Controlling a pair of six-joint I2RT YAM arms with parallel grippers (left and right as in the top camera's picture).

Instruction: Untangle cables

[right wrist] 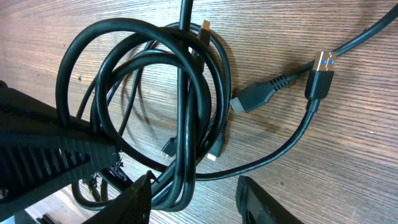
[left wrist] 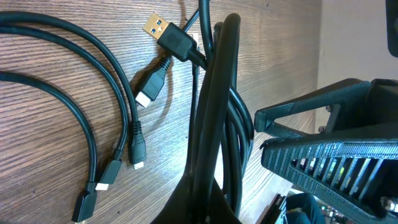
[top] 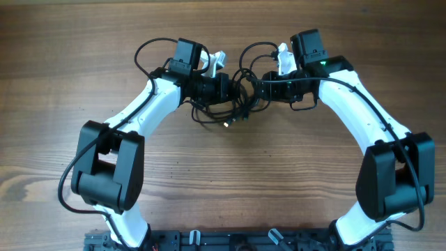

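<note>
Overhead, the cables (top: 235, 104), thin glossy black cords coiled in round loops with metal-tipped plugs (left wrist: 155, 28), lie just above the frame's centre on the grained wooden table (top: 70, 56). At their left the left gripper (top: 224, 86) is clamped on the cables. The right gripper (right wrist: 196, 199) has its ribbed fingers apart, straddling the coil.

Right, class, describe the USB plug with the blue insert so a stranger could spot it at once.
On the wooden table, find the big coil of black cables in the right wrist view. Just right of it lies the USB plug. Unlike the bulkier all-black plug beside it, it has a silver shell with blue inside.
</note>
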